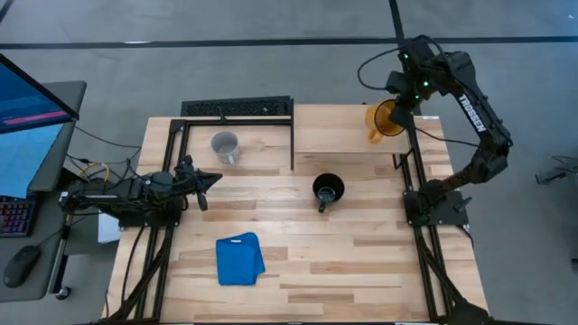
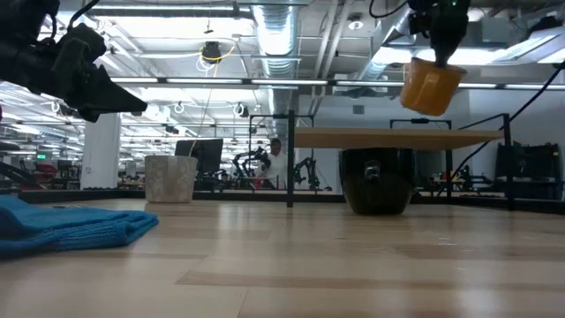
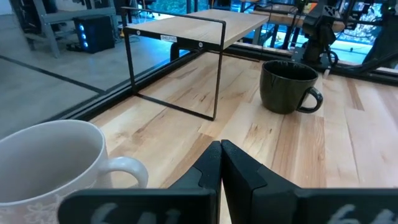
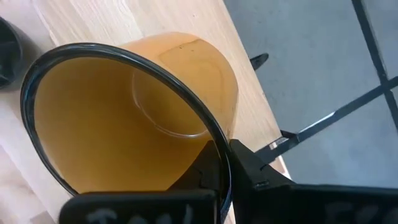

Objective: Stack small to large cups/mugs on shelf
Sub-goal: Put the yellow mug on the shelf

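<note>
The yellow mug (image 1: 386, 119) hangs above the right end of the shelf (image 1: 343, 131), clear of the board (image 2: 397, 138), with my right gripper (image 4: 224, 155) shut on it. The pale grey-white mug (image 1: 224, 146) stands upright on the tabletop left of the shelf. The black mug (image 1: 328, 190) stands on the tabletop in front of the shelf, its handle toward the near edge. My left gripper (image 1: 212, 179) is shut and holds nothing; it rests low at the table's left, pointing level toward the right, beside the grey-white mug (image 3: 50, 162). My right gripper pinches the yellow mug's rim (image 4: 214, 134), one finger inside the mug and one outside against its wall. The fingers come from above, pointing steeply down. The mug (image 2: 431, 84) hangs below them, slightly tilted, lifted clear of the shelf board.
A folded blue cloth (image 1: 239, 258) lies near the table's front edge, left of centre. A black rack (image 1: 237, 107) sits at the far edge, left of the shelf. The shelf's thin black legs (image 3: 217, 68) stand on the tabletop. Bare wood lies between the black mug and the cloth.
</note>
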Motion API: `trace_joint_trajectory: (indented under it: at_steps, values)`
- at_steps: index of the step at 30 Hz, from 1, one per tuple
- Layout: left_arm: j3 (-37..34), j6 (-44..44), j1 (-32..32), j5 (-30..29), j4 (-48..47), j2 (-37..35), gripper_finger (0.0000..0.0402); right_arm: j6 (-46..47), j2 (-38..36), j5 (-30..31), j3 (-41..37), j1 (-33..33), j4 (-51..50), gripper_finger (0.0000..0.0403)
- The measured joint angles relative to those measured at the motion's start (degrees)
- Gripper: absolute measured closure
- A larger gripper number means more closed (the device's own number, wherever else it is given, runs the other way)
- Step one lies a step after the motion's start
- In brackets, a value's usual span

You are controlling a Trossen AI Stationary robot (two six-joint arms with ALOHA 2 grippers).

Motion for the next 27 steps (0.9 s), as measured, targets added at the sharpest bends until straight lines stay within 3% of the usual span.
trace_joint_trajectory:
  at_steps: [9,18,27]
  values:
    - [0.0,-0.5,0.02,-0.02,0.0,0.0,0.0401,-1.79,1.47,-0.32,-0.04,-1.05,-0.02,0.0378]
    - [0.0,-0.5,0.0,-0.02,0.0,0.0,0.0401,-1.66,3.37,-5.05,-0.4,-1.06,0.03,0.0378]
    - [0.0,-1.07,0.01,-0.01,0.0,0.0,0.0401,-1.22,2.43,-5.41,-7.61,-0.87,0.01,0.0378]
